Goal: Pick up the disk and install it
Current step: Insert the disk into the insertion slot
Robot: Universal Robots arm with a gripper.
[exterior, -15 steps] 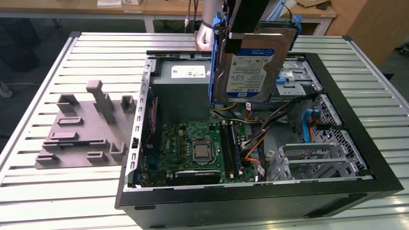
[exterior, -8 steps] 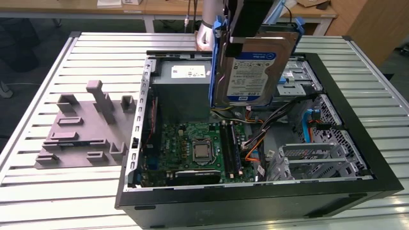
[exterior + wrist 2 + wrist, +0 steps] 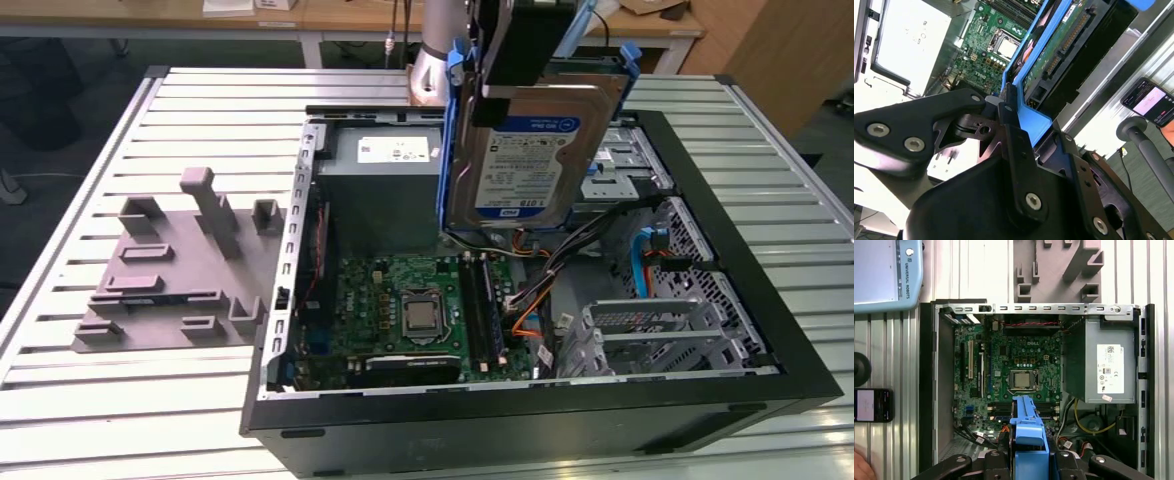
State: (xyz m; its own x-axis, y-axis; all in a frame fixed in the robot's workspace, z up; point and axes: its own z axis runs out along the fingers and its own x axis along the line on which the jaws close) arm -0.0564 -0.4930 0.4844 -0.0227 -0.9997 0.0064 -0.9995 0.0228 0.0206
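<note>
The disk (image 3: 527,150) is held high over the open case (image 3: 534,425).
It is clamped upright, its blue frame pinched between the closed fingers (image 3: 1011,132), above the motherboard (image 3: 400,310).

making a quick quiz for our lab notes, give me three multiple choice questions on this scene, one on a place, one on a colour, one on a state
1. Where is the hard drive?
A) flat on the grey fixture
B) held in the claw above the open computer case
C) seated in its bay

2. What colour is its carrier frame?
A) red
B) yellow
C) blue

3. How is the claw?
A) shut on the hard drive
B) open and empty
C) resting on the table

Answers: 1 B, the exterior view shows it hanging on edge over the motherboard; 2 C, blue in both wrist views; 3 A, its fingers clamp the frame in the second wrist view.
</note>
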